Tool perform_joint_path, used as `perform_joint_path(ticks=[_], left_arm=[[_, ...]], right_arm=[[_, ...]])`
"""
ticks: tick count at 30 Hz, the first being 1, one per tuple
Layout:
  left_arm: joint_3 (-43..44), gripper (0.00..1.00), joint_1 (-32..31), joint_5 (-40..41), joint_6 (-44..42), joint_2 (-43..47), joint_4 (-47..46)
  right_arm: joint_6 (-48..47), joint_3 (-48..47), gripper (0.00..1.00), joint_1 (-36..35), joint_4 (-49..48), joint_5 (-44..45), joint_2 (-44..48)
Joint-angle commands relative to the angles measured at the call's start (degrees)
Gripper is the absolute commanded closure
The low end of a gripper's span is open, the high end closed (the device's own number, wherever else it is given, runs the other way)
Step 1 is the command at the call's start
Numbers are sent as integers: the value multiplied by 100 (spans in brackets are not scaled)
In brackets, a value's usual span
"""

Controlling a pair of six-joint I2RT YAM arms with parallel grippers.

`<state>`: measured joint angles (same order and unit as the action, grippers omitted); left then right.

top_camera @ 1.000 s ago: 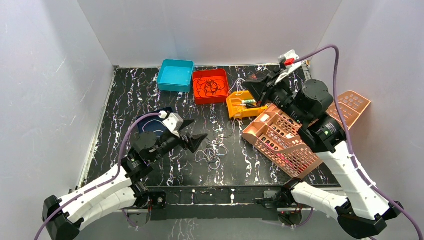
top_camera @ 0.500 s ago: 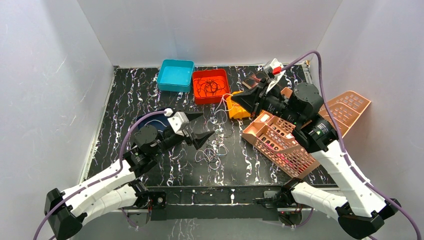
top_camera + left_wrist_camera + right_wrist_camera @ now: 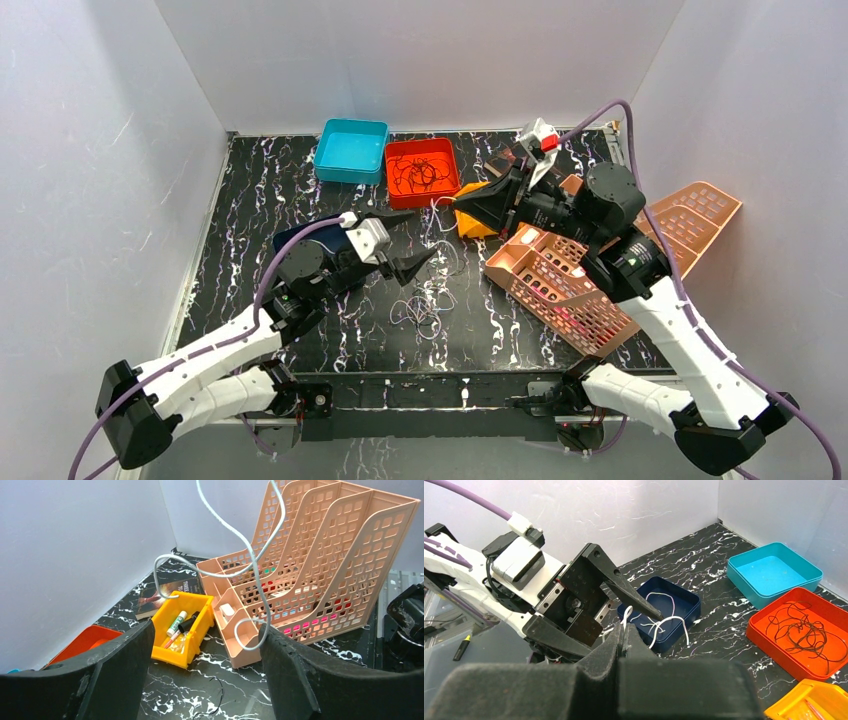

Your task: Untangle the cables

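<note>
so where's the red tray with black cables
In the top view the red tray sits far back on the table, centre, with the teal tray on its left and the yellow bin on its right.

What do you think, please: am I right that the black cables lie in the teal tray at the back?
Not quite: the black cables lie in the red tray at the back, as the top external view shows; the teal tray beside it holds none.

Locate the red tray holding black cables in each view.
Top external: red tray back centre, right of the teal tray.
Left wrist: red tray lower left, only a corner showing.
Right wrist: red tray right edge, black cables inside.
Shared landmark: yellow bin beside it.
</note>
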<state>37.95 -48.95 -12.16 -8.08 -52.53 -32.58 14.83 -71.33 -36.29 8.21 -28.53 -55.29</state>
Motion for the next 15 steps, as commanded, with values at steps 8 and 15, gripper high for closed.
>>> perform_joint_path(ticks=[8, 15], left_arm=[[373, 68, -14, -750, 233, -34, -336], [352, 100, -17, 68, 423, 233, 242]], right_arm=[[187, 152, 100, 4, -460, -270, -4], [141, 267, 100, 7, -387, -5, 95]])
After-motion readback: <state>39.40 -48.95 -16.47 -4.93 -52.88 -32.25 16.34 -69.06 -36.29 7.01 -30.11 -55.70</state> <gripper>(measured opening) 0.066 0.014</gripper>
